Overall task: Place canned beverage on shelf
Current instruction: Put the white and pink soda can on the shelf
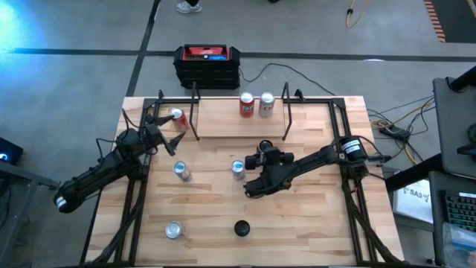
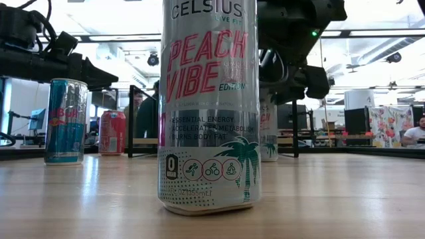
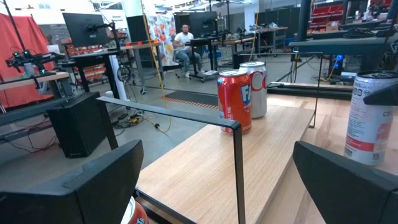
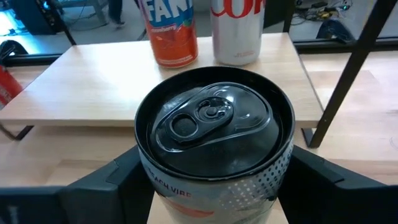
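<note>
A white can with a dark top, the canned beverage [image 4: 214, 134], stands on the table in front of the shelf, between the fingers of my right gripper [image 4: 214, 180], which is shut on it. In the high view this can [image 1: 238, 170] is mid-table, and my right gripper [image 1: 244, 174] reaches it from the right. The shelf [image 1: 223, 123], a light-wood plank with black rod uprights, bears a red can [image 1: 246, 105] and a white can [image 1: 265, 104] on their bases. My left gripper [image 1: 165, 123] waits open at the shelf's left end, beside a red can [image 1: 177, 117]. My right gripper pinches the can's side wall [image 4: 146, 171] just below the top rim, one finger [image 4: 106, 186] on each opposite side. The fingers slant down toward the shelf, coming from the table's near right. The can is upright, with its base [image 2: 269, 158] on the table.
Loose cans stand on the table: a blue and silver one [image 1: 181, 171], a silver one [image 1: 174, 230] and a dark-topped white one [image 1: 241, 228] near the front edge. A black-and-red box [image 1: 207, 65] sits behind the table. The plank's left half [image 3: 249, 155] is bare.
</note>
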`<state>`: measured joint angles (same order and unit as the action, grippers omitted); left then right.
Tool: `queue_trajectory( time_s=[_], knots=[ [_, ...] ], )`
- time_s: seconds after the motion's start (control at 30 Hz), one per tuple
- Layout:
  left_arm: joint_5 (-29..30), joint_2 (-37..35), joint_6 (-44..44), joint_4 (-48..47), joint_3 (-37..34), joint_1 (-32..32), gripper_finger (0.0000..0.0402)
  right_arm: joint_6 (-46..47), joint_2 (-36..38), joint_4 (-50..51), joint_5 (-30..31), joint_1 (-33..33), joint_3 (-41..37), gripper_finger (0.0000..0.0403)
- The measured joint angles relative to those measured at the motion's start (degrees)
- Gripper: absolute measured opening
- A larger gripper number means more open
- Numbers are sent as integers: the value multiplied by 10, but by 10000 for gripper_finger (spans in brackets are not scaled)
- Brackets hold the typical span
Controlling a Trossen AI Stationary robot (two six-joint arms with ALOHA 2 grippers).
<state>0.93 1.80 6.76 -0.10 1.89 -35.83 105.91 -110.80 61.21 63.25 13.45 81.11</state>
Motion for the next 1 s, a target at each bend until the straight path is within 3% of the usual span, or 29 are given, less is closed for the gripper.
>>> queue_trajectory(
  time_s=[0.37,0.7,1.0],
  knots=[
    [0,0,0,0,0,0,398,-62,0,1,21,-7,52,253],
    [0,0,0,0,0,0,398,-195,0,-11,43,-36,130,254],
    [0,0,0,0,0,0,398,-359,0,-134,38,-70,163,254]
  ],
)
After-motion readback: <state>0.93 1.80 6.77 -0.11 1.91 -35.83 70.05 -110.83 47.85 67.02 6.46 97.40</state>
